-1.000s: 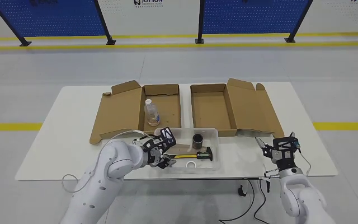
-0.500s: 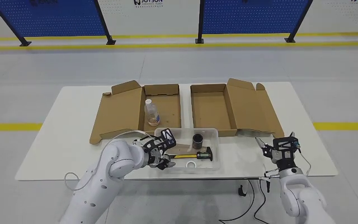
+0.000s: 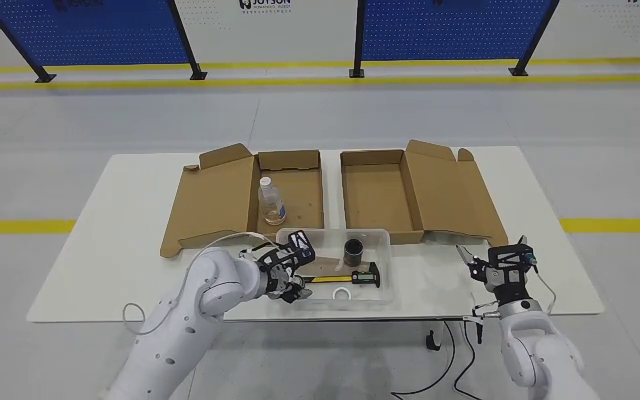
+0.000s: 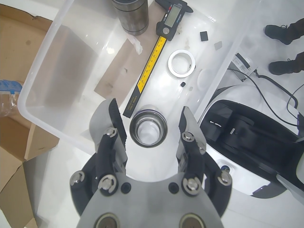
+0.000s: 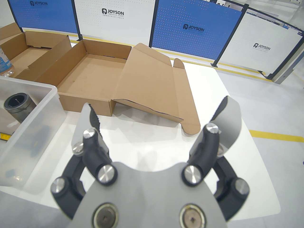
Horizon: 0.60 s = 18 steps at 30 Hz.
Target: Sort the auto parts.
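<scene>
A clear plastic bin (image 4: pixel 45 55) (image 3: pixel 375 240) holds the parts. Inside stand a dark steel cylinder bearing (image 4: pixel 129 5) (image 3: pixel 353 249), a yellow and black digital caliper (image 4: pixel 154 58) (image 3: pixel 362 276), a white ring (image 4: pixel 181 63) (image 3: pixel 341 295) and a short metal sleeve (image 4: pixel 148 129). My left gripper (image 4: pixel 149 119) (image 3: pixel 290 275) hangs open just above the sleeve, one finger on each side, not touching it. My right gripper (image 5: pixel 158 117) (image 3: pixel 497 275) stands open over the bare table near the front right edge, holding nothing.
Two open cardboard boxes lie behind the bin, the left one (image 3: pixel 290 190) with a plastic water bottle (image 3: pixel 270 203) in it, the right one (image 3: pixel 380 195) (image 5: pixel 95 72) with nothing in it. Small black bits (image 4: pixel 204 35) lie on the bin floor.
The left arm's elbow has shifted slightly; its gripper stays at the bin's left end. The right arm has not moved.
</scene>
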### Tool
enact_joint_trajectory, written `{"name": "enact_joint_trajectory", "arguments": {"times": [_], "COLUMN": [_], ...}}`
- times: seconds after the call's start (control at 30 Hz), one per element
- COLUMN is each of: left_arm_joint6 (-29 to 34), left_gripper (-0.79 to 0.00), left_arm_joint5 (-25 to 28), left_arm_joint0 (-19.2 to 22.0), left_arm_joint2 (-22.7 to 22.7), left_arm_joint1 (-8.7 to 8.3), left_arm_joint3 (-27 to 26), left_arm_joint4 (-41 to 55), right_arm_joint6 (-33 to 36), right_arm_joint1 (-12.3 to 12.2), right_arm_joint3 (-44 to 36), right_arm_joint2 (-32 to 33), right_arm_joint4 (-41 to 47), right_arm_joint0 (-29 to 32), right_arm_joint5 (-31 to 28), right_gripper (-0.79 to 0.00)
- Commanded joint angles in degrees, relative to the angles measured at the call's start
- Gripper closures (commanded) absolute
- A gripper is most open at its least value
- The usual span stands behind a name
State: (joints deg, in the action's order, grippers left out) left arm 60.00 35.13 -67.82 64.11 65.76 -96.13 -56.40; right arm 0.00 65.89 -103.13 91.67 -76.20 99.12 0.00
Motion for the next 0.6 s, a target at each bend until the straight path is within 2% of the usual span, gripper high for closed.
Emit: {"name": "enact_joint_trajectory", "arguments": {"times": [0.0, 0.37, 0.57], "left_arm_joint6": [0.1, 0.2, 0.2], "left_gripper": [-0.471, -0.391, -0.391], "left_arm_joint5": [-0.3, -1.6, -2.2], "left_arm_joint0": [0.2, 1.3, 1.7], "left_arm_joint2": [-0.3, -1.7, -2.3], "left_arm_joint1": [-0.07, -0.39, -0.56], "left_arm_joint3": [0.4, 2.1, 2.9], "left_arm_joint4": [-0.2, 0.1, 0.4], "right_arm_joint6": [0.0, 0.0, 0.0], "right_arm_joint1": [0.0, 0.0, 0.0], "right_arm_joint3": [0.0, 0.0, 0.0], "right_arm_joint2": [0.0, 0.0, 0.0], "right_arm_joint4": [0.0, 0.0, 0.0], "right_arm_joint0": [0.0, 0.0, 0.0], "right_arm_joint5": [0.0, 0.0, 0.0], "right_gripper": [-0.785, -0.785, -0.785]}}
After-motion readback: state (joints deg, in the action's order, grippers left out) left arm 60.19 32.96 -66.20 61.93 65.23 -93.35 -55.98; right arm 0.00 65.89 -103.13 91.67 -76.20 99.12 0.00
